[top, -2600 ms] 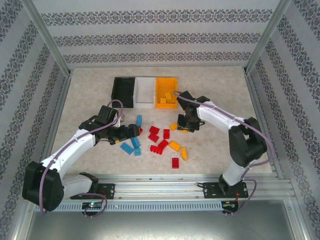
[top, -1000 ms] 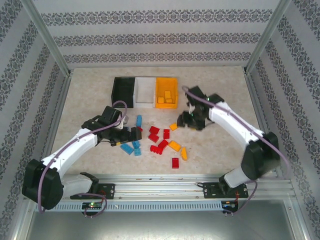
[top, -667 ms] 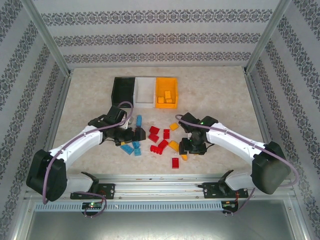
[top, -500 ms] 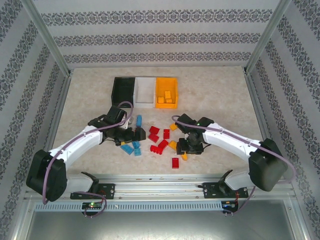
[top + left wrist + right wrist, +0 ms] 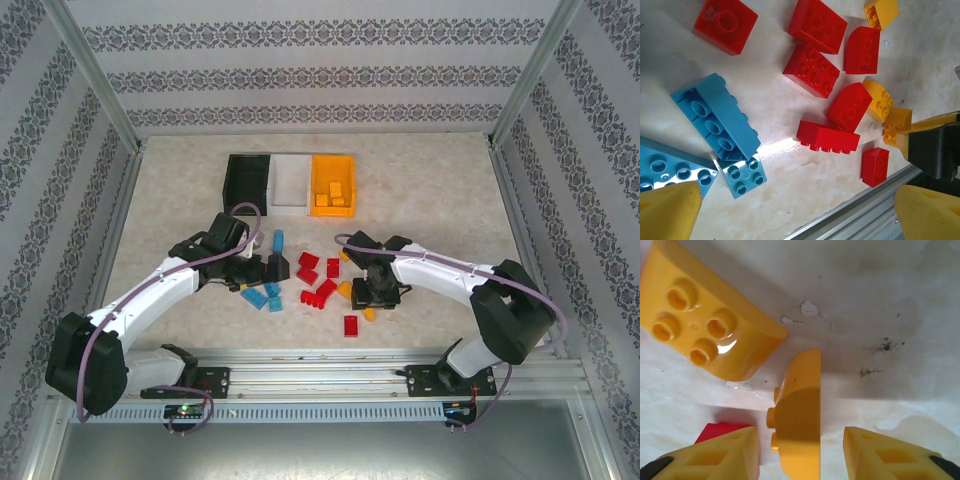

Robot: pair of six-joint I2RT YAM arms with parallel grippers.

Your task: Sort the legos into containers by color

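right claw [image 5: 800,434] – jaws apart astride small orange-yellow curved plastic brick [image 5: 797,415] on tabletop [image 5: 440,200], unclamped | left claw [image 5: 797,210] – wide apart over light-blue studded bricks [image 5: 715,117] | red studded bricks [image 5: 812,70] loose | far orange plastic bin [image 5: 316,185] holds some yellow bricks [image 5: 335,196] – most sorting left

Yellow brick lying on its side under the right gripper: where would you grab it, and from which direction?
From straight above, pinching across its studded face and the face opposite. The yellow brick lies on its side with its studs pointing sideways, and the right gripper stands open astride it. The curved end would probably slip.
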